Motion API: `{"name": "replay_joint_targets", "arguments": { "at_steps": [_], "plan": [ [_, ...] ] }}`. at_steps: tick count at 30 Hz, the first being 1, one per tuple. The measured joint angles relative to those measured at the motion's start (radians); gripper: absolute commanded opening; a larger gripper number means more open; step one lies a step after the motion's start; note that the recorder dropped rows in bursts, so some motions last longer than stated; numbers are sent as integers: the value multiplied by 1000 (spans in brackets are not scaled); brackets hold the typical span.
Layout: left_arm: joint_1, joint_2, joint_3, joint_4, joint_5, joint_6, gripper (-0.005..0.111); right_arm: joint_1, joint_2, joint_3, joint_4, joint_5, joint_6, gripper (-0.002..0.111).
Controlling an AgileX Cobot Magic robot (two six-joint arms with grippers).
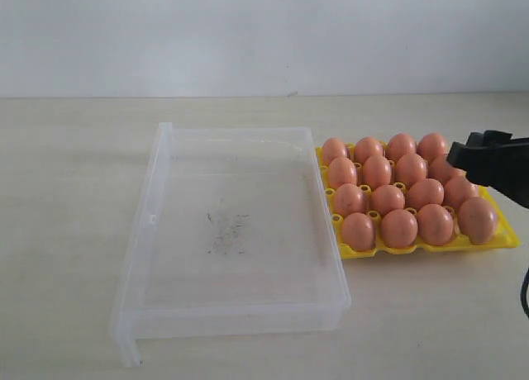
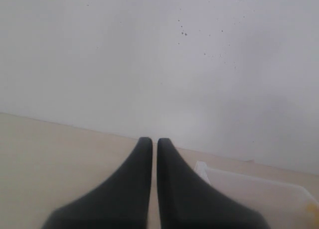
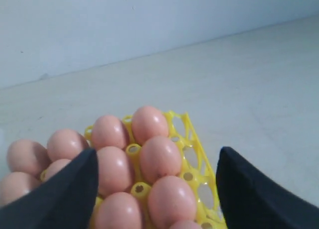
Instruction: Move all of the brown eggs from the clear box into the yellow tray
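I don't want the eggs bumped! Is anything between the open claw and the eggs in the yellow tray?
Nothing visible. The right gripper hangs open above the brown eggs in the yellow tray, with only air between them.

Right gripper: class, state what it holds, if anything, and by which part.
Nothing. The right gripper stands open near the eggs in the yellow tray, and no egg sits between its fingers.
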Motion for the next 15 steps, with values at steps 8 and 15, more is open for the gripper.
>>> {"name": "replay_joint_targets", "arguments": {
  "at_steps": [8,15],
  "plan": [
    [0,0,0,0,0,0,4,101,-152,60,-176,-31,49,1],
    [0,0,0,0,0,0,4,196,-224,199,-190,-167,40,1]
  ]
}}
